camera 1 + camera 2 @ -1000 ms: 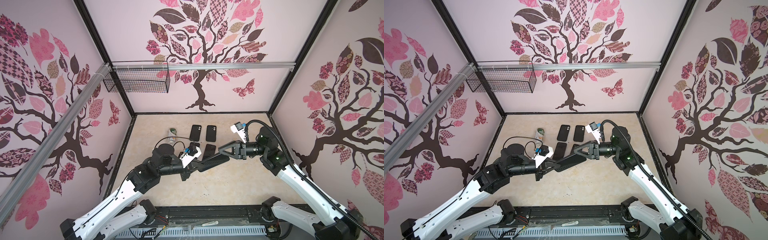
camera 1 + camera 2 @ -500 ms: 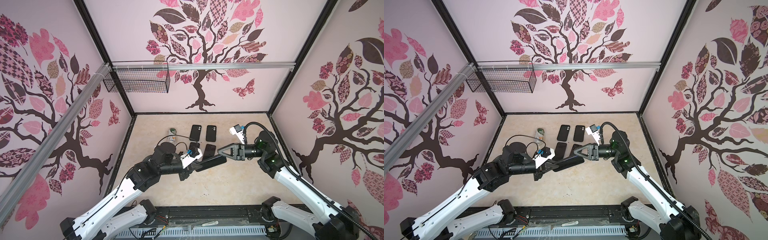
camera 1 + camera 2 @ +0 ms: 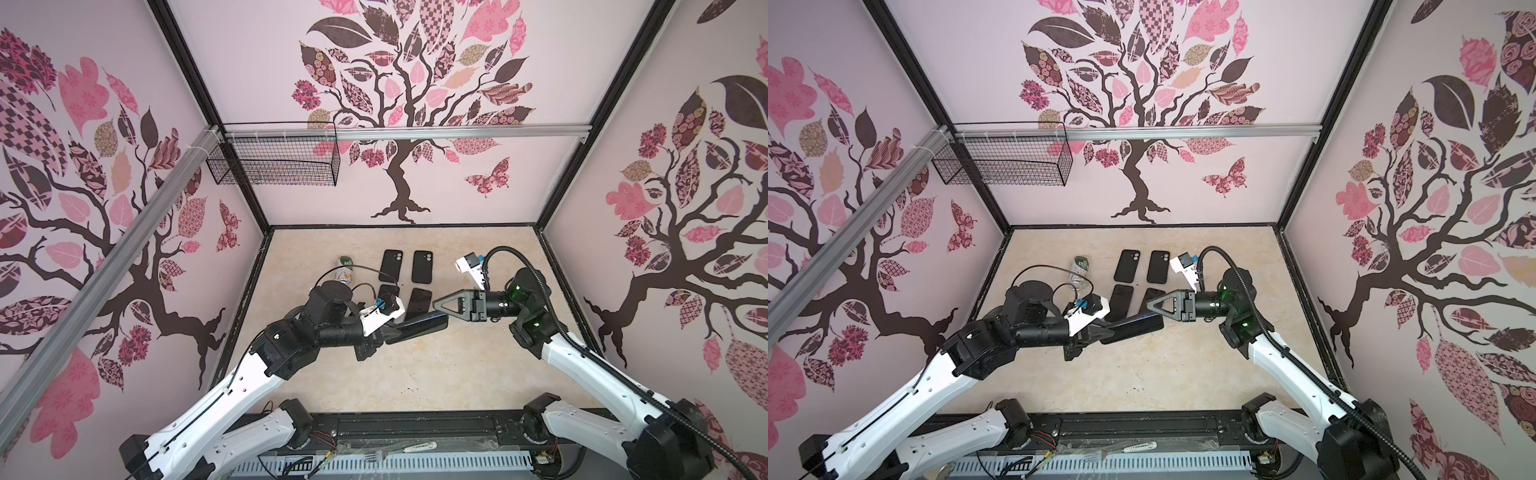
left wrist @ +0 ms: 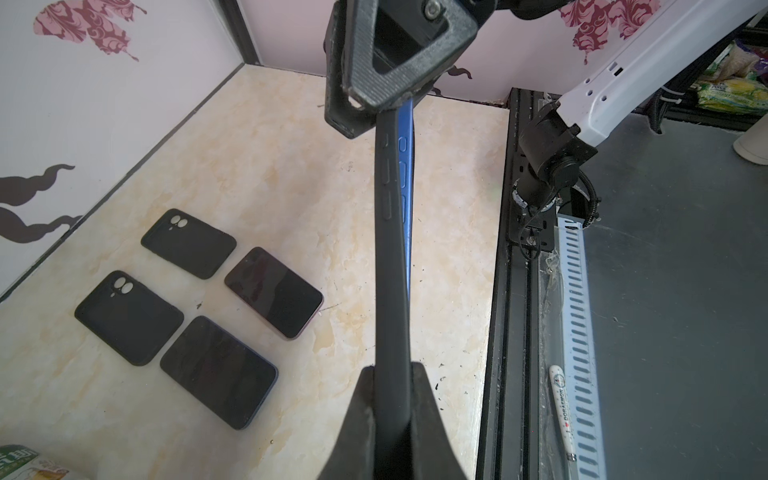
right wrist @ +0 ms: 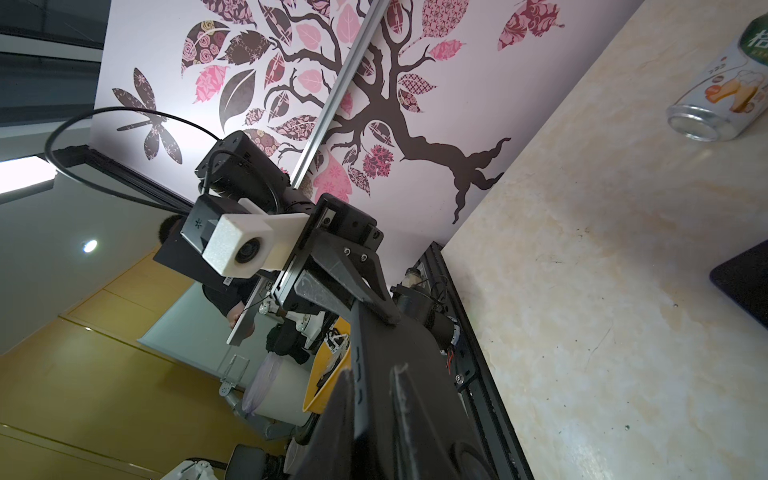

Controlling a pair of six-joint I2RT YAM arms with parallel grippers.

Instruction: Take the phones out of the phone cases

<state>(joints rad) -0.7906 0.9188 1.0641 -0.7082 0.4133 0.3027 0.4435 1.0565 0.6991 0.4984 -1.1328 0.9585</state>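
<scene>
Arms facing, left end effector [image 3: 392, 332] clamped, right end effector [image 3: 436, 304] closing

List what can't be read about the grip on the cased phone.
- Blue phone in black case: the left wrist view is edge-on, so how far it is unseated is unclear.
- Right gripper: its fingers cover the phone's far end; touching or not, unclear.
- Both top views: phone-case seam too small.

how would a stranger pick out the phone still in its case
Start at the marble table, where four dark slabs lie flat near the back. The cased phone is off the table nearer the front, gripped by the left tool; it alone shows a blue strip along its black edge.
</scene>
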